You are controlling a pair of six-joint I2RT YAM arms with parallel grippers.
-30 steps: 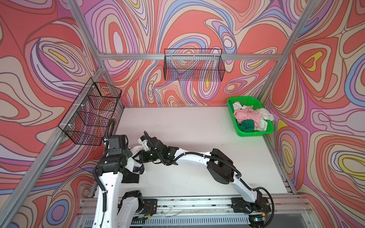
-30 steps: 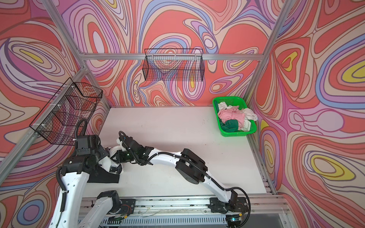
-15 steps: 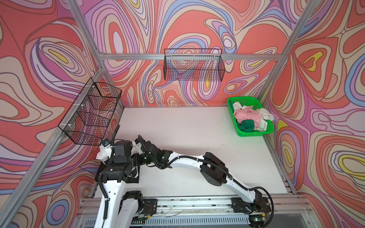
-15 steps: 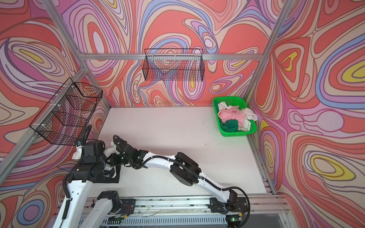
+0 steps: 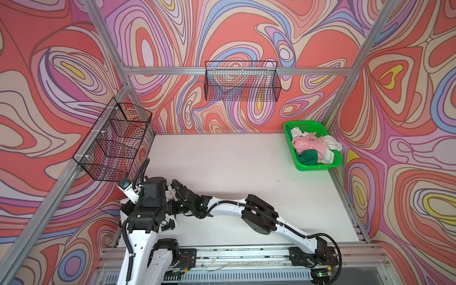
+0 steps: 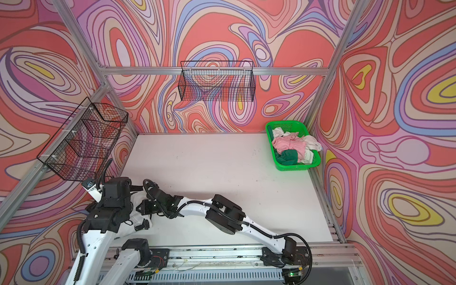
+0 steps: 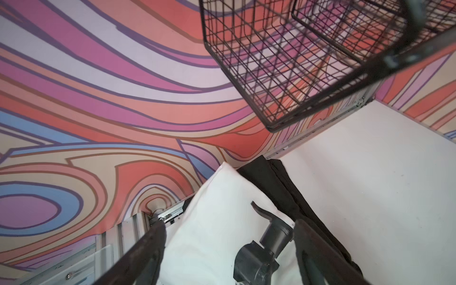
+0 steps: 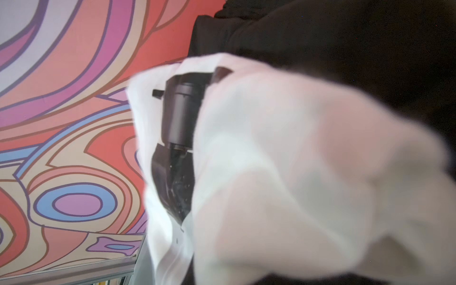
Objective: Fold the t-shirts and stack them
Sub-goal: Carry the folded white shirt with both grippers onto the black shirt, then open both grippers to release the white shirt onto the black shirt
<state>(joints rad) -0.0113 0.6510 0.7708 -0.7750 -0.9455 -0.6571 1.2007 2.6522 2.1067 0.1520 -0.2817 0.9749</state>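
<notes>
1. In both top views the green basket [image 5: 311, 168] in the counter's [image 5: 234, 160] far right corner holds crumpled t-shirts [image 5: 308, 145], pink, white and dark green. Both arms crowd the near left corner, so only scraps of the off-white t-shirt [image 6: 142, 216] show there.
2. The left wrist view shows the left fingers [image 7: 150, 249] released, spread wide above the off-white t-shirt. That t-shirt partly overlaps the black t-shirt [image 7: 271, 177].
3. In the right wrist view blurred off-white cloth hides the right fingers. They are clenched on the off-white t-shirt.
</notes>
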